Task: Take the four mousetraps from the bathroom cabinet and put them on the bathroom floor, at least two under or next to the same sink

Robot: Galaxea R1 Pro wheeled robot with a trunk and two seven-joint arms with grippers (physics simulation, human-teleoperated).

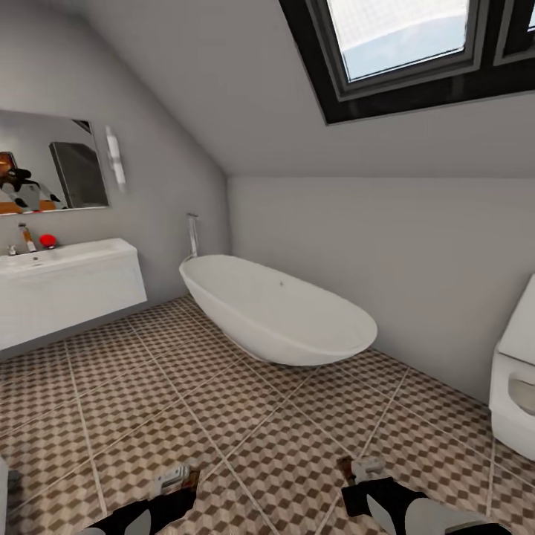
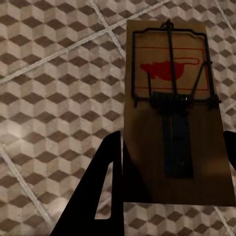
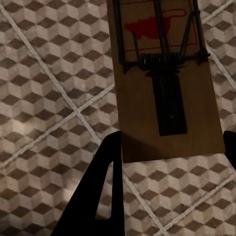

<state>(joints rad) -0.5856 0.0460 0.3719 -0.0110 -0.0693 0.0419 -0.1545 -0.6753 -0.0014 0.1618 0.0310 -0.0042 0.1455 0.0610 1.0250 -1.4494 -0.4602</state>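
Observation:
My left gripper is shut on a mousetrap, a brown wooden board with a wire bar, a spring and a red mark, held flat above the cube-patterned bathroom floor. A second mousetrap of the same look sits in my right gripper, which is shut on it over the tiles. In the head view the left gripper and right gripper hang low at the frame's bottom. The white sink hangs on the left wall, well ahead of the left gripper. The cabinet is barely in view at the lower left edge.
A long white oval bathtub stands ahead in the middle, under the sloped ceiling. A white toilet juts in at the right edge. A mirror hangs above the sink, with a red item on the counter. Open tiled floor lies between.

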